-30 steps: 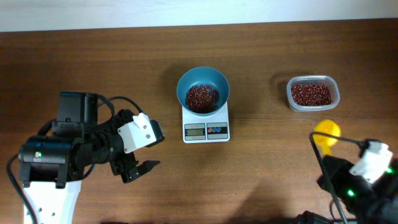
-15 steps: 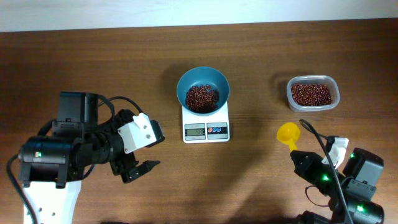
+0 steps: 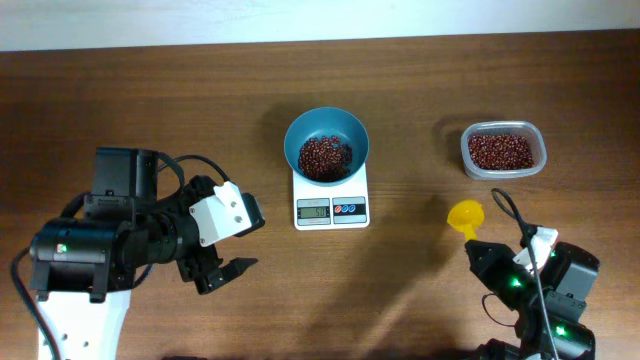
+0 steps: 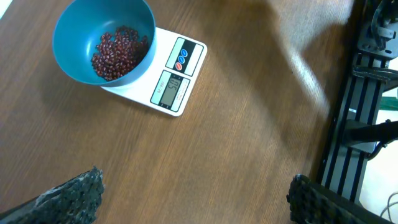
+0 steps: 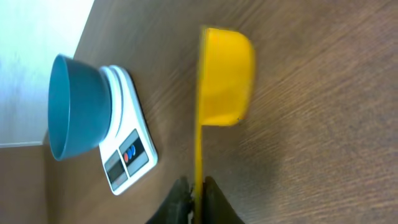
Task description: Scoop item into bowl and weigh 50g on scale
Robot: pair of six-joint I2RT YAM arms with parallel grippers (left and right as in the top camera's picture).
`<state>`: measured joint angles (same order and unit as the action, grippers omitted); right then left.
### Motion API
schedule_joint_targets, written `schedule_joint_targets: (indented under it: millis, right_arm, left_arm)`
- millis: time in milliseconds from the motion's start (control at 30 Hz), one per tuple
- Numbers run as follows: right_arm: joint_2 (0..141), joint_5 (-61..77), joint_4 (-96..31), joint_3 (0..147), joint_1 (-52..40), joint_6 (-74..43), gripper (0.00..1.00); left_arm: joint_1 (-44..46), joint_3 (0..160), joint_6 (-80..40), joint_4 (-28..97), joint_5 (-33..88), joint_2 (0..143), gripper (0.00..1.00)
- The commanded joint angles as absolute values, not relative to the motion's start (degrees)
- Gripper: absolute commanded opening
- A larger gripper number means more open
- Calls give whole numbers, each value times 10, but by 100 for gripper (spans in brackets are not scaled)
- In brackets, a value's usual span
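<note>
The bowl (image 3: pixel 326 122) of beans (image 3: pixel 325 158) sits on the scale (image 3: pixel 331 208), mid-table. At the left, the left gripper (image 3: pixel 232 275) hangs with its jaws spread wide. The right gripper (image 5: pixel 198 200) pinches the handle of the scoop (image 5: pixel 227 78), near the tub (image 3: pixel 541 150).

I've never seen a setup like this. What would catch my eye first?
The teal bowl of red-brown beans, sitting on a white scale mid-table. Then the bright yellow scoop to the right, its handle pinched in the right gripper, with a clear tub of more beans beyond it.
</note>
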<state>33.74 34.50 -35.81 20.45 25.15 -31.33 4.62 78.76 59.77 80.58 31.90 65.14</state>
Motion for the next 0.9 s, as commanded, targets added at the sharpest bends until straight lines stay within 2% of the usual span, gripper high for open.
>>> schedule_joint_targets:
  millis: [0,67,200,300,600,633,767,867]
  right_arm:
    - [334,326,-356,200,253,-325,20]
    - [334,312,-356,200,253,-328,23]
    - [337,261,-355,200,253,-355,38]
    - [352,245,-356,200,253,-355,53]
    - [493,234,-337,200,251,-354,64]
    - [513,232,-327,200,251,-354,69]
    - [580,234,-273,201,251,-355,99]
    - [608,235,-241,208,251,-354,99]
  left_arm:
    - [42,795,592,806,321,651,99]
    - [42,795,592,806,321,651,99]
    - [42,795,592,806,321,651,99]
    - [42,795,592,806,321,651,99]
    - [42,795,592,806,321,651,99]
    - [42,795,592,806,321,651,99]
    - [42,795,592,806,321,651,99]
    - [42,795,592,806,321,651,99]
